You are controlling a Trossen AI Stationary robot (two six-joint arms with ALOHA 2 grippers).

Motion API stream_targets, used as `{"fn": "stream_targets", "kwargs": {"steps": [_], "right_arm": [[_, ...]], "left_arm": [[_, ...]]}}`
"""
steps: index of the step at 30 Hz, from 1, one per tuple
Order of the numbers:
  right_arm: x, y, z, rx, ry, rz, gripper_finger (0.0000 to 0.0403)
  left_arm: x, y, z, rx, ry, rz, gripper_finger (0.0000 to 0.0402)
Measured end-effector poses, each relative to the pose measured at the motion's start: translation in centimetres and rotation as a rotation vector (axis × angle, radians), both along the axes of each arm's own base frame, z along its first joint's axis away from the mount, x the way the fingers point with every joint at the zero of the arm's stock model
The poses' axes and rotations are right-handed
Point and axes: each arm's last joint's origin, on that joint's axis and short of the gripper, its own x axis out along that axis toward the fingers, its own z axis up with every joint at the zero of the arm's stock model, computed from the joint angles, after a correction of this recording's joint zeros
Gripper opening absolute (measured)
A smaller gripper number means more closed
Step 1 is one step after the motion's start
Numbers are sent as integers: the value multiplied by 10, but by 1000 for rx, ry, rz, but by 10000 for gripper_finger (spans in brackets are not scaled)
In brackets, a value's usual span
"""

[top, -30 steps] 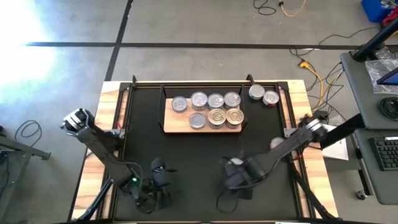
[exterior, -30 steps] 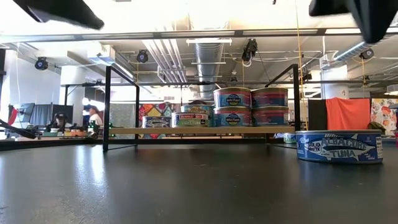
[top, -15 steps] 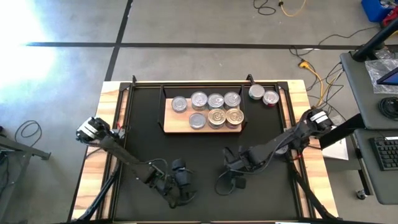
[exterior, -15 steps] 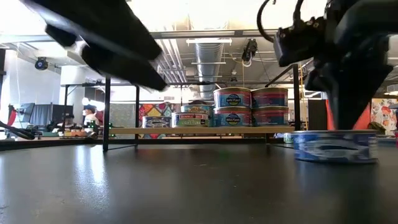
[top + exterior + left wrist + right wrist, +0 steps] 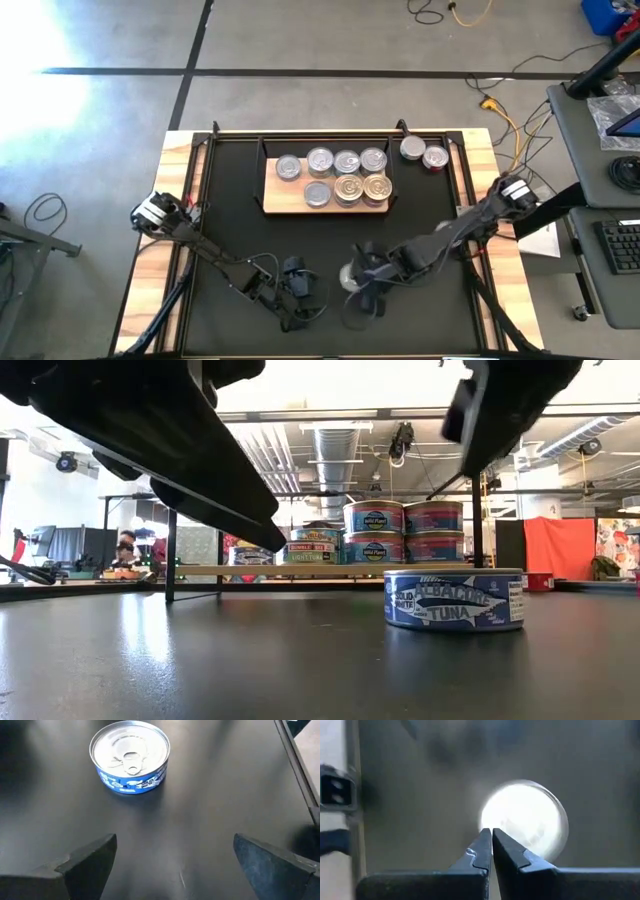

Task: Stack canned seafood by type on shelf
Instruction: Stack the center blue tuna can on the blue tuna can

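A blue-labelled tuna can (image 5: 350,277) stands alone on the black mat (image 5: 230,220) at lower centre of the high view, between the grippers. The left gripper (image 5: 305,308), fingers (image 5: 90,862) spread wide, sits just left of it. The right gripper (image 5: 362,290), fingers (image 5: 480,851) pressed together, hovers at the can. Stacked cans (image 5: 347,176) fill the shelf (image 5: 275,199) at upper centre; two more cans (image 5: 424,153) stand to its right.

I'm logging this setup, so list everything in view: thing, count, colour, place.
shelf: one, light wood with black frame ends, far middle of the mat.
cans on shelf: seven tops visible, five silver, two gold, some stacked.
tuna can: one, blue side, silver top, near middle of mat, between the grippers.
cans off shelf: two, silver tops, right of the shelf.
black mat: one, covers the table.
left gripper: fingers open, near the tuna can.
right gripper: fingers shut, beside the tuna can.
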Motion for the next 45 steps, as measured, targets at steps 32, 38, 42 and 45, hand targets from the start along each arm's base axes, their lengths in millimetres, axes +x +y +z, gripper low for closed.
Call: {"fn": "stream_targets", "kwargs": {"steps": [32,38,42,45], "right_arm": [[-30,-21,-68,-63,116,36,220],[-25,-23,-87,-62,82,54,212],[-22,-26,-97,-92,105,82,202],[-22,-27,-100,-110,117,114,198]], "left_arm": [[85,27,-47,157,-31,13,385],[93,43,-48,91,-173,31,385],[95,46,-55,124,-186,16,385],[99,44,-63,131,-184,7,385]]}}
